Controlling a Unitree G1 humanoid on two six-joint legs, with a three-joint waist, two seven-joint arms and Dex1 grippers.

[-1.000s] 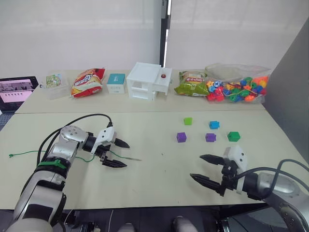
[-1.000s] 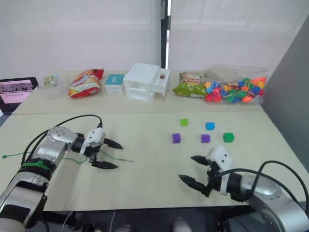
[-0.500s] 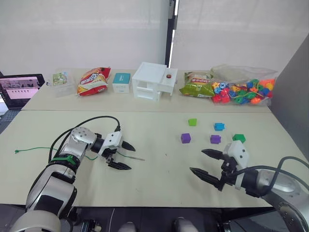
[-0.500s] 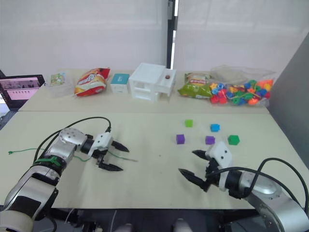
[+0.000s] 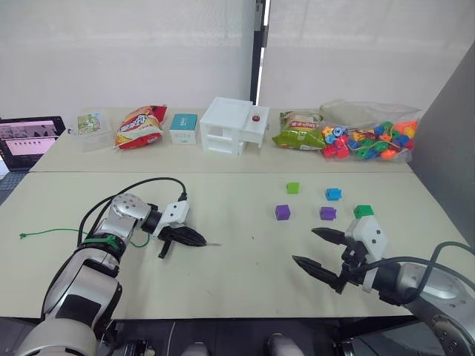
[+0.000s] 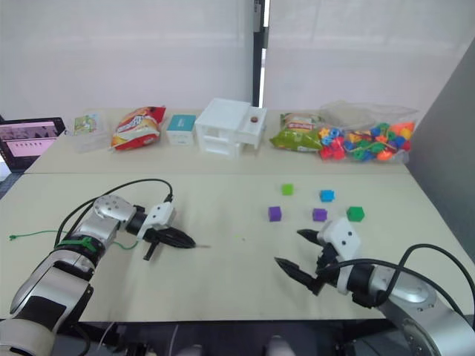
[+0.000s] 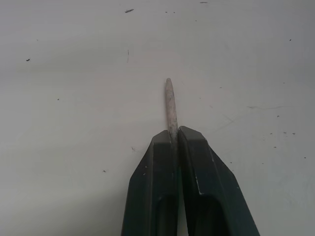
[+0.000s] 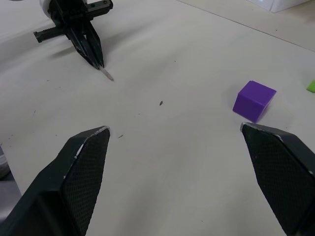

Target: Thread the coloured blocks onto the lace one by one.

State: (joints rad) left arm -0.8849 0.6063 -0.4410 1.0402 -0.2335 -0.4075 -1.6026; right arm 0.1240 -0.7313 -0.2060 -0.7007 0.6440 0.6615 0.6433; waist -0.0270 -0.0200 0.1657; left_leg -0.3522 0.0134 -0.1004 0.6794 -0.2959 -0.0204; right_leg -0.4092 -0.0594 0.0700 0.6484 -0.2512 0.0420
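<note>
The lace (image 5: 56,231) is a thin green cord running along the near table's left side to my left gripper (image 5: 202,242). That gripper is shut on the lace's stiff tip (image 7: 170,101), which pokes out past the closed fingers (image 7: 197,157). Several coloured blocks sit on the right: light green (image 5: 294,188), blue (image 5: 333,193), two purple (image 5: 282,212) (image 5: 328,213) and dark green (image 5: 363,211). My right gripper (image 5: 304,245) hovers open and empty in front of them. In the right wrist view a purple block (image 8: 253,101) lies ahead of it.
Along the far table stand a laptop (image 5: 30,137), a snack bag (image 5: 137,126), a teal box (image 5: 183,127), a white box (image 5: 231,126), a green snack bag (image 5: 297,130) and a bag of mixed beads (image 5: 367,139). A grey panel (image 5: 453,148) borders the right side.
My left gripper's fingers have closed from wide open onto the lace tip. The right gripper has stayed open where it was. The camera has shifted a little.
</note>
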